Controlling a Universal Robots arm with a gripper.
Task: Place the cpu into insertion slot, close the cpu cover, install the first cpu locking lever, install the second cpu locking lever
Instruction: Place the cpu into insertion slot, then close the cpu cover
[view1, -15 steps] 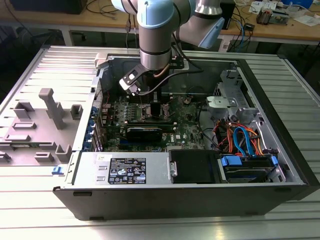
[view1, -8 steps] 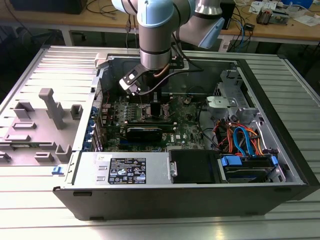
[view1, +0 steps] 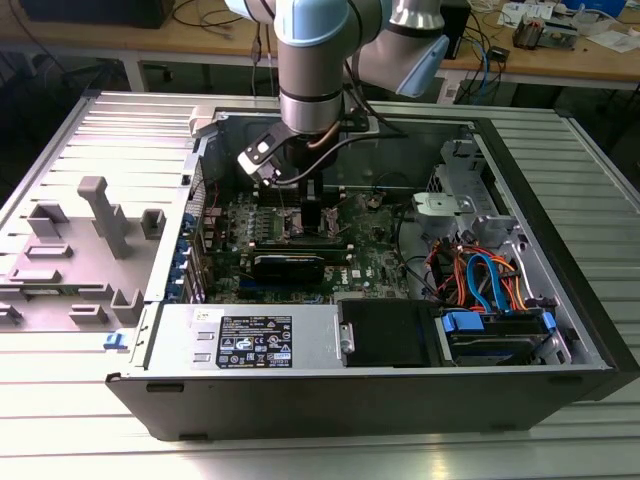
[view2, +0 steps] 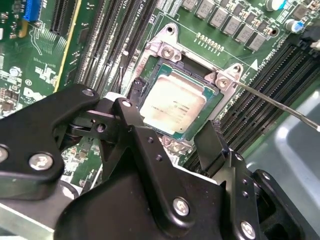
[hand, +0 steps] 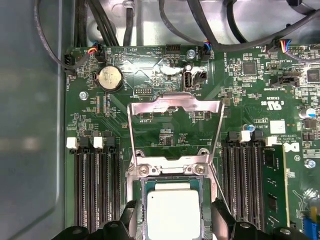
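- A big computer box (view1: 330, 395) lies open on a ribbed metal table (view1: 60, 420). The robot arm (view1: 315, 70) reaches down into the box.
- The claw (hand: 174, 220) hangs low over the green board (hand: 100, 110), right above the socket (view2: 180, 70).
- The chip (hand: 174, 212) lies flat in the socket. Its dull silver top faces up.
- The claw is open and has hold of nothing. Its two black fingers (hand: 220, 220) stand one on each side of the chip. In the first wrist view there is a small gap between each finger and the chip.
- The metal cover (hand: 175, 103) is swung up and open, so it does not lie over the chip. It joins the socket at the edge that has two screws. You can see green board through its big hole.
- In the second wrist view a thin metal lever (view2: 270, 100) starts at one corner of the socket. It runs out over the long black slots beside it.
- Long black slots (hand: 95, 185) run along both sides of the socket.
- A round silver battery (hand: 110, 78) sits on the board, past the open cover.
- Grey plastic holders (view1: 100, 220) stand beside the box, at the exterior view's left.
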